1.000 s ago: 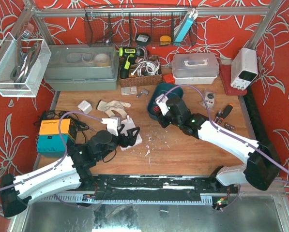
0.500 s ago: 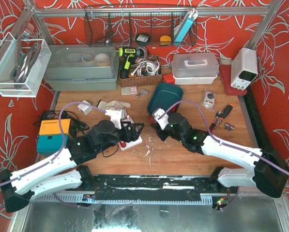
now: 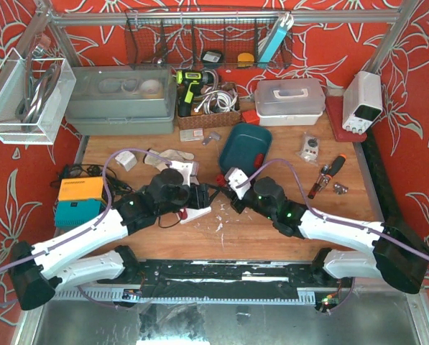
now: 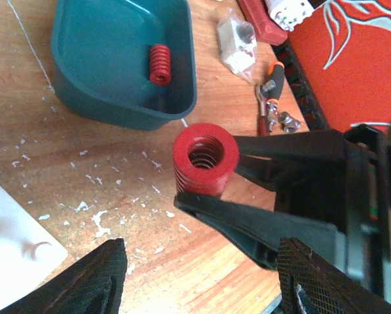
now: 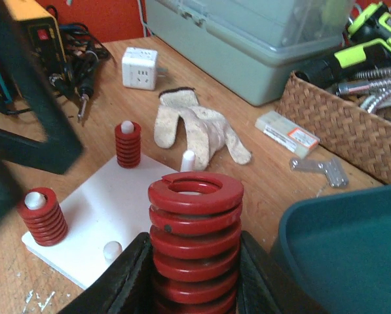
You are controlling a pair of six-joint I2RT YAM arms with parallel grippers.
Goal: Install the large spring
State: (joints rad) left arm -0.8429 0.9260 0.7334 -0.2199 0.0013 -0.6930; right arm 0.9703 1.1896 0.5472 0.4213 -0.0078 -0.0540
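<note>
The large red spring (image 5: 195,242) stands upright between my right gripper's fingers; my right gripper (image 5: 195,278) is shut on it, just right of the white peg plate (image 5: 116,209). The plate holds two smaller red springs on pegs (image 5: 128,145) (image 5: 44,216) and two bare white pegs (image 5: 188,160) (image 5: 112,250). In the left wrist view the same large spring (image 4: 205,160) shows end-on between the right gripper's black fingers. My left gripper (image 4: 205,281) is open and empty, facing it. In the top view both grippers meet beside the plate (image 3: 192,213).
A teal bin (image 4: 71,72) behind holds another small red spring (image 4: 159,63). A glove (image 5: 195,127), a white adapter (image 5: 140,67), a wicker basket (image 5: 352,124) and a grey box (image 5: 260,33) lie beyond the plate. A screwdriver (image 3: 325,175) lies to the right.
My right gripper has carried the large spring from the teal bin left and nearer, to beside the plate. My left gripper has moved right over the plate to face it.
</note>
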